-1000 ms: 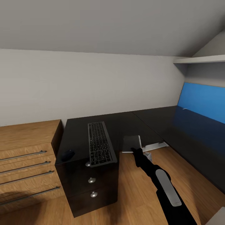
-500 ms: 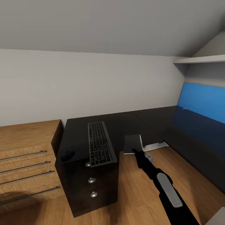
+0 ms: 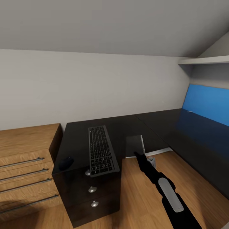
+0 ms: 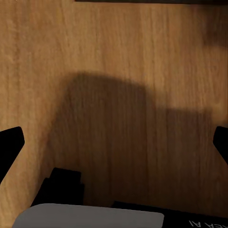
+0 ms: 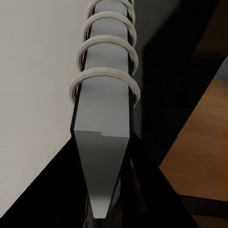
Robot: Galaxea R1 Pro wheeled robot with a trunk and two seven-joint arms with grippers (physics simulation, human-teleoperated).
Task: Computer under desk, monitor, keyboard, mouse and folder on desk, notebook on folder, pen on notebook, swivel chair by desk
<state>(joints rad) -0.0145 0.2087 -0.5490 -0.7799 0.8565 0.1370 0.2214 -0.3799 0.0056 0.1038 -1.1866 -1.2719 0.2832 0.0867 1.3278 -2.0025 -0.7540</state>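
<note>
The black L-shaped tabletop (image 3: pixel 79 140) runs from the frame's centre to the right edge, with a blue back panel at the right and a black drawer unit at lower left. The dark-keyed keyboard (image 3: pixel 100 150) lies lengthwise at centre, its near end overhanging the front edge. The small black mouse (image 3: pixel 65 163) sits left of it. The grey spiral-bound notebook (image 3: pixel 134 145) is held roughly flat in the right gripper (image 3: pixel 139 155), at the tabletop's front edge, right of the keyboard.

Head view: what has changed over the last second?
The camera shifted slightly, so the whole scene slid. The right gripper stays clamped on the notebook, carried slightly further over the desk edge. The keyboard and mouse lie as before.
</note>
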